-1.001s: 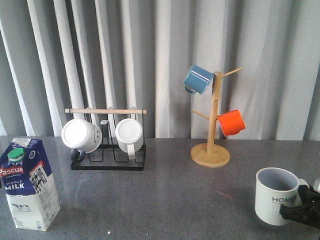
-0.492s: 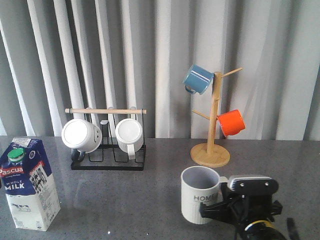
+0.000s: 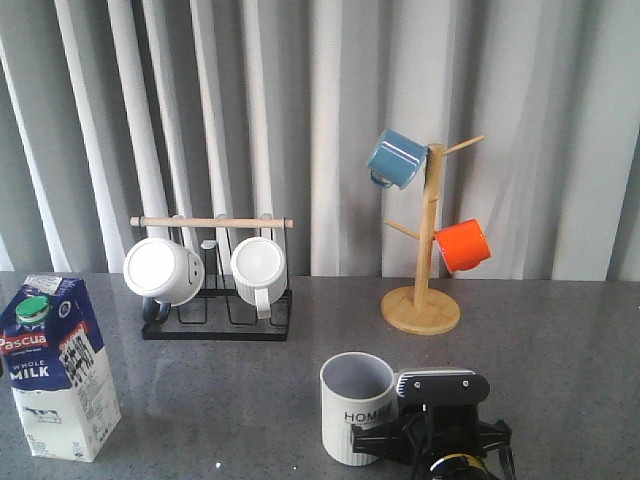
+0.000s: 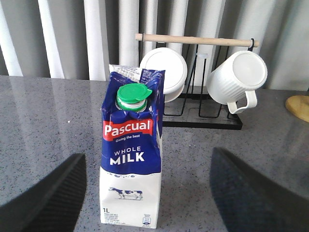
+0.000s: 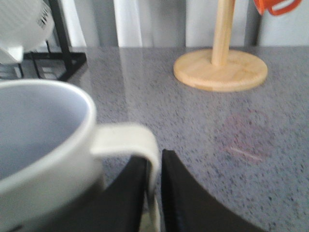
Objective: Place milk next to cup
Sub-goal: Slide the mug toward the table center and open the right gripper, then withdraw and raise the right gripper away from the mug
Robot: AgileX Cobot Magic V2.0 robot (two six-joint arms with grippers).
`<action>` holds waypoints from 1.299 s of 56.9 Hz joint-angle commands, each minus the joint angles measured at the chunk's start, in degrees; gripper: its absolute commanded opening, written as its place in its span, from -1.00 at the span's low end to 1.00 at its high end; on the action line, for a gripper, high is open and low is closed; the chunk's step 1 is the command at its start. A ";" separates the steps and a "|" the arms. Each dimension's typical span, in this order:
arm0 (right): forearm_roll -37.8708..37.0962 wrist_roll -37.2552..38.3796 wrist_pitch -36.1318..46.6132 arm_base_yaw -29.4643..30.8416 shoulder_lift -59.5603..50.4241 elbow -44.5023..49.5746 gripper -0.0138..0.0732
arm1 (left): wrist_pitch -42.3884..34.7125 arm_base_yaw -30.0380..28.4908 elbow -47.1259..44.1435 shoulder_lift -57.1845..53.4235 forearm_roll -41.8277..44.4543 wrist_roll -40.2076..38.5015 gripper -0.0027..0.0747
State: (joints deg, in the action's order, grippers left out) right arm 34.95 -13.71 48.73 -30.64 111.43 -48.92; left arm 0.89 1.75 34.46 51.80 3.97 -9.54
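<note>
The milk point(image 3: 58, 366) is a tall blue-and-white carton with a green cap, standing upright at the table's front left. In the left wrist view the milk point(image 4: 131, 154) stands between my left gripper's point(image 4: 145, 193) two wide-open fingers, not touched. The cup point(image 3: 357, 408), a ribbed pale mug lettered "HOME", is at the front centre. My right gripper point(image 3: 408, 432) is starting to let go of its handle point(image 5: 140, 145), with one finger inside the loop and one outside. Whether the cup touches the table I cannot tell.
A black wire rack point(image 3: 215, 300) with a wooden bar holds two plain white mugs point(image 3: 163, 270) at the back left. A wooden mug tree point(image 3: 424, 290) with a blue mug point(image 3: 396, 158) and an orange mug point(image 3: 463, 245) stands at the back right.
My right gripper has carried the cup from the table's far right edge leftward to the front centre. The milk and my left gripper have not moved.
</note>
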 commanded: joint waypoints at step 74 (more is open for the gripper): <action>-34.53 8.99 -23.06 19.60 -54.75 3.15 -0.70 | -4.61 0.34 1.97 -0.41 -0.30 -0.07 0.41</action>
State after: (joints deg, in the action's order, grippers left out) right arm 0.40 -4.16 21.61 -11.24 57.47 -43.99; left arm 0.89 1.75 34.46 51.80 3.97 -9.54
